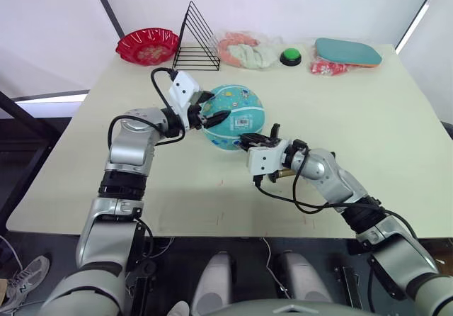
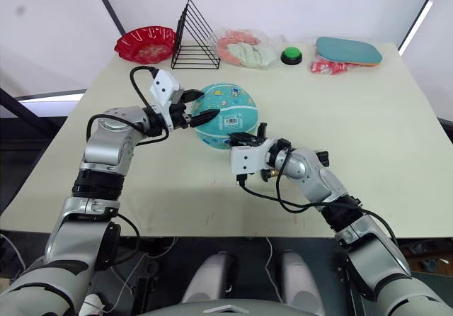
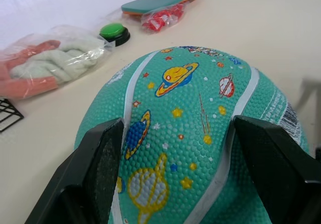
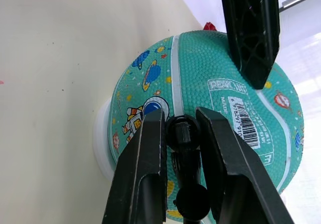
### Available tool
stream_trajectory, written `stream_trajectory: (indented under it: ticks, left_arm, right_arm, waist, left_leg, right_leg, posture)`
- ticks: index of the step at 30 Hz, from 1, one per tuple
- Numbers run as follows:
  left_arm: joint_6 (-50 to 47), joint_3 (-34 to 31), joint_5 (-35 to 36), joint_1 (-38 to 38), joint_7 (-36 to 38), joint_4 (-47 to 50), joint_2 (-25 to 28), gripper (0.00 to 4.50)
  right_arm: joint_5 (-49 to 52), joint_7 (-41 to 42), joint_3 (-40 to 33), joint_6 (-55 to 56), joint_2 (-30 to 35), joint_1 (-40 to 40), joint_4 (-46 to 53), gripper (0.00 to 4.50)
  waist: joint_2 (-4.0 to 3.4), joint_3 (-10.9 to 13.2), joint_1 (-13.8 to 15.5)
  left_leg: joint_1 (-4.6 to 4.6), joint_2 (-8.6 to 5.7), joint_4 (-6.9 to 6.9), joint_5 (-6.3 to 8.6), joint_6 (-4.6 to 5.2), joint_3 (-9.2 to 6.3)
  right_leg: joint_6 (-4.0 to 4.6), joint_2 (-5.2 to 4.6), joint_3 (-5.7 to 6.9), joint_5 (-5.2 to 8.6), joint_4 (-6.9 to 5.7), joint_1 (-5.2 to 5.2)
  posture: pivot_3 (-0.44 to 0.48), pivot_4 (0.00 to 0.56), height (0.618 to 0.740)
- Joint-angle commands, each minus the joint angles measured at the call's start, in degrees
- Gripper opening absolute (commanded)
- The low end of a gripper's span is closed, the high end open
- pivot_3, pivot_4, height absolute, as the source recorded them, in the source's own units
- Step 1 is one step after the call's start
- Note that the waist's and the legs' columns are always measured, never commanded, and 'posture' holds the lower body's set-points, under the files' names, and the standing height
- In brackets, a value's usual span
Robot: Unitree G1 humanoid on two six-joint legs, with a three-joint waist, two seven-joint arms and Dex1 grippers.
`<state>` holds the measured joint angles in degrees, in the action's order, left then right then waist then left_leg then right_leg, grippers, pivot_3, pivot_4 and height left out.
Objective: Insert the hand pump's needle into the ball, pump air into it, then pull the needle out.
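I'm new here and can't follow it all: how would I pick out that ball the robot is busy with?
Look to the middle of the pale table, between the two grippers. The ball sits there, teal with white seam lines. Its cartoon planet prints and white barcode sticker set it apart from the red bowl and wire rack behind.

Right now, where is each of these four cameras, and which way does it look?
Left eye view: on the head, looking down over the table; both arms show, the left gripper around the ball.
Right eye view: beside it, same scene, both arms again.
Left wrist view: on the left wrist, looking along its two black fingers across the ball toward the green button.
Right wrist view: on the right wrist, looking at the ball's barcode sticker; the right gripper pinches the pump's black hose end.
All four share the ball.
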<state>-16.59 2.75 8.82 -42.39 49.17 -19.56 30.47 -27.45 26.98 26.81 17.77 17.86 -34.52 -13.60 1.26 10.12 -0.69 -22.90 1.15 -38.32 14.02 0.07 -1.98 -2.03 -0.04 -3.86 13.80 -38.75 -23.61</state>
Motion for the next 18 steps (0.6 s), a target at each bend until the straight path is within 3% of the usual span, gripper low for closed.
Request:
stream_trajectory:
  ticks: [1, 18]
  left_arm:
    - [-1.2, 2.6, -4.0, 2.4, -3.1, -4.8, -0.7, 3.69]
    - [2.3, 4.0, -6.9, 3.3, -6.5, -7.9, -2.5, 3.69]
  right_arm:
    - [2.5, 0.4, -1.1, 3.2, 0.2, 0.7, 6.3, 0.41]
    - [3.5, 3.8, -2.1, -3.4, -0.8, 7.7, 17.6, 0.41]
  waist:
    - [0.00, 0.0, 0.1]
    - [-0.02, 0.0, 1.3]
  left_leg:
    - [0.00, 0.00, 0.00, 0.00, 0.00, 0.00]
    - [0.00, -0.16, 0.00, 0.00, 0.00, -0.05]
  right_leg:
    - [0.00, 0.00, 0.00, 0.00, 0.00, 0.00]
    - [-0.12, -0.13, 0.02, 0.08, 0.06, 0.09]
  posture:
    - [0.000, 0.150, 0.740]
    - [0.000, 0.150, 0.740]
